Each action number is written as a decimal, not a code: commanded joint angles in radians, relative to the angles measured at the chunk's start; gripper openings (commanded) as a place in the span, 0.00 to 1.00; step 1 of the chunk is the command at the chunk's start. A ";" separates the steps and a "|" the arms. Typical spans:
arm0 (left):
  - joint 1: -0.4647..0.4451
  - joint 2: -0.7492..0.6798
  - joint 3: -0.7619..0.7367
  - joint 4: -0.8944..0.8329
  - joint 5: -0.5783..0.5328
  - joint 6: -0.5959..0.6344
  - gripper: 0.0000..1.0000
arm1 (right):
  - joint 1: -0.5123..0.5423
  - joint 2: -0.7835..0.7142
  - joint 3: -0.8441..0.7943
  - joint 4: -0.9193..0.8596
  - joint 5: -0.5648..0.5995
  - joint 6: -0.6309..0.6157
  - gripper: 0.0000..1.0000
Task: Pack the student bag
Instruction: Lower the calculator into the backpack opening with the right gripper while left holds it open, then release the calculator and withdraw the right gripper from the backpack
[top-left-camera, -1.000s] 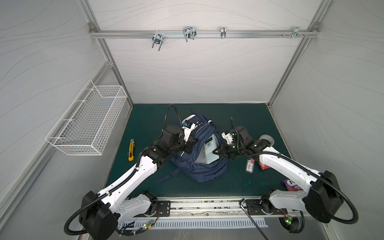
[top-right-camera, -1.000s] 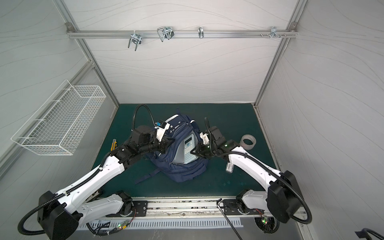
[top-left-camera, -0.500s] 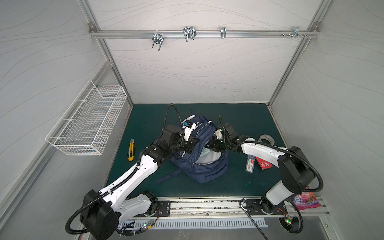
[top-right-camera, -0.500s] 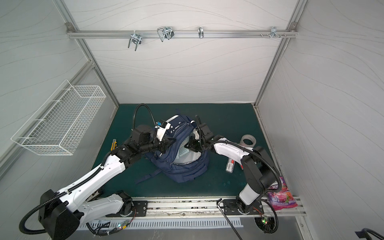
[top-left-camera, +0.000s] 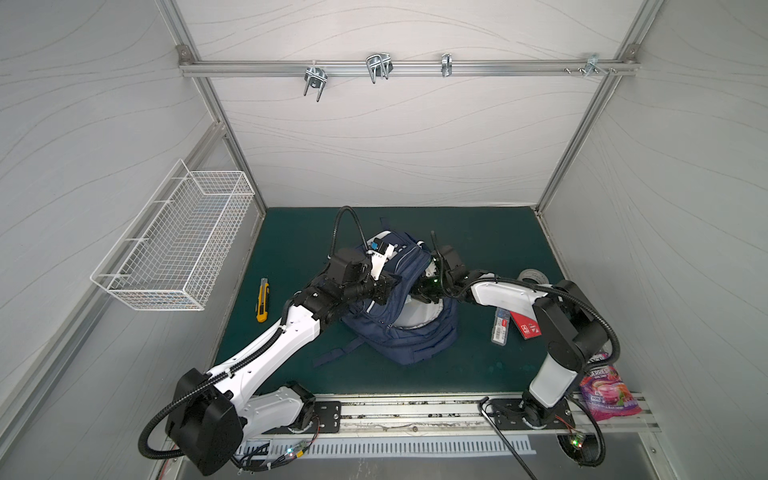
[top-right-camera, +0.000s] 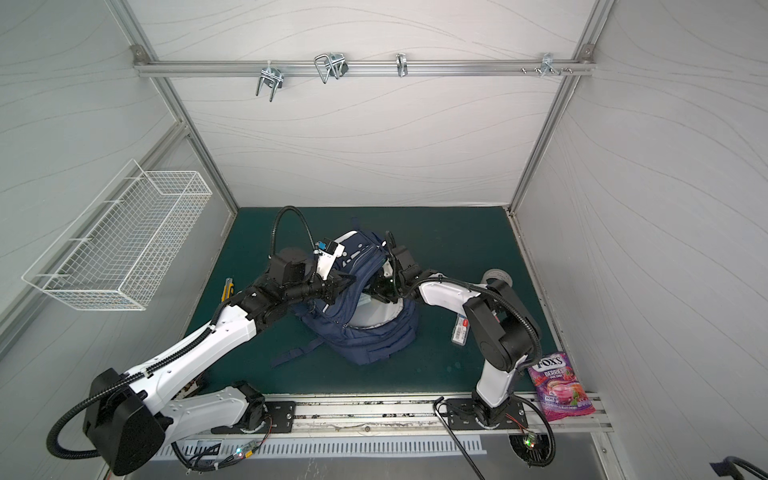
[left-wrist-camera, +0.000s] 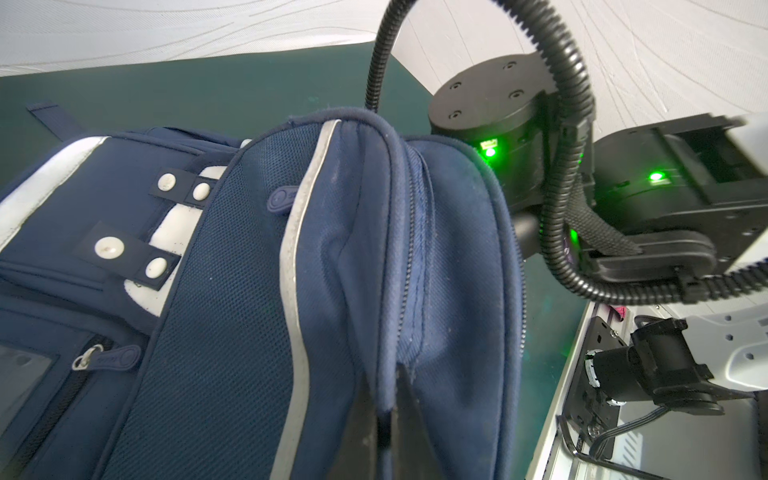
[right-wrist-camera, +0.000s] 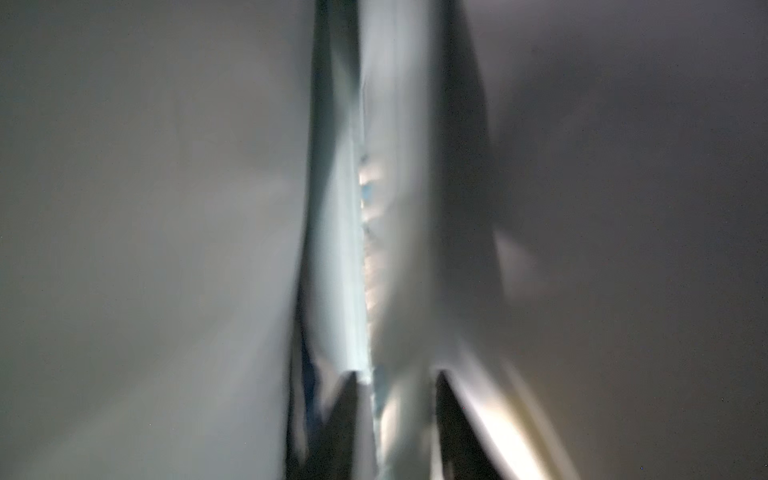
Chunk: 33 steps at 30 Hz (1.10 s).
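The student bag (top-left-camera: 407, 345) (top-right-camera: 374, 340), a navy backpack with white stripes, lies in the middle of the green mat with its main compartment gaping and its pale lining (top-left-camera: 415, 320) showing. My left gripper (top-left-camera: 388, 286) (top-right-camera: 347, 280) is shut on the raised zipper edge of the bag's flap (left-wrist-camera: 390, 249) and holds it up. My right gripper (top-left-camera: 415, 293) (top-right-camera: 376, 291) reaches from the right into the opening. In the right wrist view its fingers (right-wrist-camera: 446, 399) stand apart inside the blurred pale interior, with a thin pale edge (right-wrist-camera: 345, 249) just ahead of them.
A yellow utility knife (top-left-camera: 262, 300) lies left of the bag. Right of it are a clear flat pack (top-left-camera: 500, 326), a red pack (top-left-camera: 528, 328) and a tape roll (top-left-camera: 534, 276). A purple candy bag (top-left-camera: 609, 388) rests on the front rail. A wire basket (top-left-camera: 178, 245) hangs on the left wall.
My right gripper carried a flat grey item leftward into the bag's opening, and its jaws have since spread. Only a small part of the item still shows in the top views. The left gripper kept its hold.
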 joint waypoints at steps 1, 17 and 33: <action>0.001 0.015 0.068 0.185 -0.020 -0.003 0.00 | -0.016 -0.134 -0.012 -0.216 0.116 -0.063 0.54; -0.001 0.218 0.128 0.063 -0.069 -0.140 0.27 | 0.005 -0.659 -0.183 -0.723 0.404 -0.215 0.54; 0.028 -0.002 0.152 -0.320 -0.313 -0.293 0.66 | 0.110 -0.612 -0.082 -0.751 0.483 -0.249 0.55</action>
